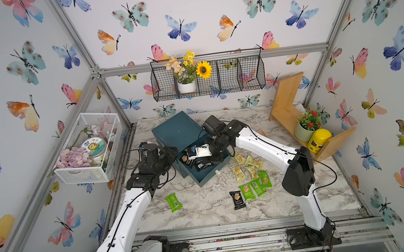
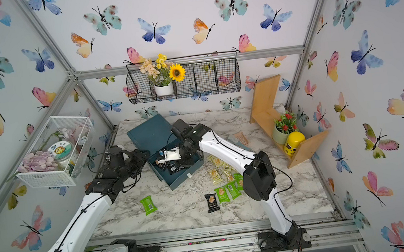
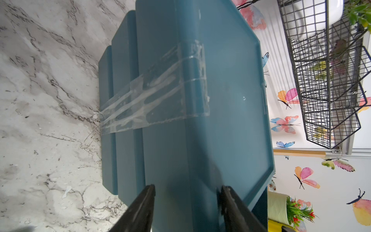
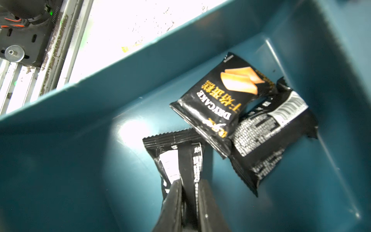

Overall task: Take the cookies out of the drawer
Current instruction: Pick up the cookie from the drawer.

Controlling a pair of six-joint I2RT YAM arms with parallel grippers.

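A teal cabinet (image 1: 178, 132) stands on the marble table with its drawer (image 1: 211, 176) pulled out. My right gripper (image 4: 189, 181) reaches into the drawer and is shut on the back seam of a black cookie packet (image 4: 176, 152). Two more black cookie packets (image 4: 224, 100) (image 4: 267, 136) lie beside it in the drawer corner. Out on the table lie a green packet (image 1: 173, 202), a black one (image 1: 237, 199), a group of green ones (image 1: 254, 186) and pale yellow ones (image 1: 245, 164). My left gripper (image 3: 187, 189) clamps the cabinet's side edge (image 3: 180, 160).
A wooden shelf (image 1: 287, 111) with a potted plant (image 1: 308, 126) and a yellow jar (image 1: 319, 140) stands at the right. A white wire basket (image 1: 87, 150) hangs on the left wall and a black wire basket (image 1: 229, 77) on the back wall. A brush (image 2: 239, 137) lies behind my right arm.
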